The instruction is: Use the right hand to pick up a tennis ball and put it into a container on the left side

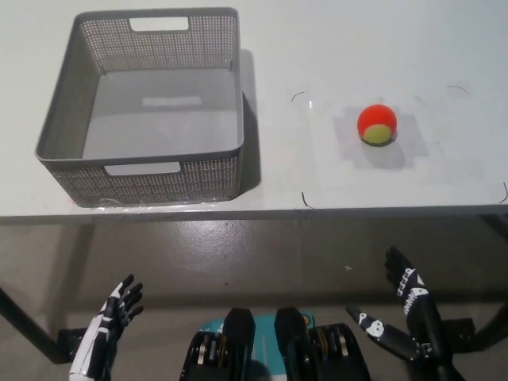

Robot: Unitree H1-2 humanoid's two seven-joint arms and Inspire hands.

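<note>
Currently I am looking steeply down through the head camera at a pale table [444, 194] whose front edge runs across the middle of the view, with a dark, glossy floor below it. On the table's left half sits the container [55, 119], a grey perforated plastic basket with cut-out handles in its near and far walls. I see only its bare grey bottom inside; nothing lies in it. On the table's right half, well apart from the basket, rests the tennis ball [377, 125], orange-red on top and yellow-green underneath. It sits on a faint grey square patch [409, 151] and casts a soft shadow toward me. A few thin dark curved marks dot the table surface around it.

Neither of my hands is over the table. My black right hand [401, 305] hangs low at the bottom right, in front of the table edge and well short of the ball. Its fingers are spread and point up and inward, and it holds nothing. My white left hand [115, 313] rests at the bottom left, also below the table edge, fingers spread apart and empty.

As I judge it, the task has not yet begun in any visible way: the ball is untouched. Everything is left to do, namely raising the right hand over the table, closing on the ball, carrying it left across the gap, and letting it go above the basket
</note>
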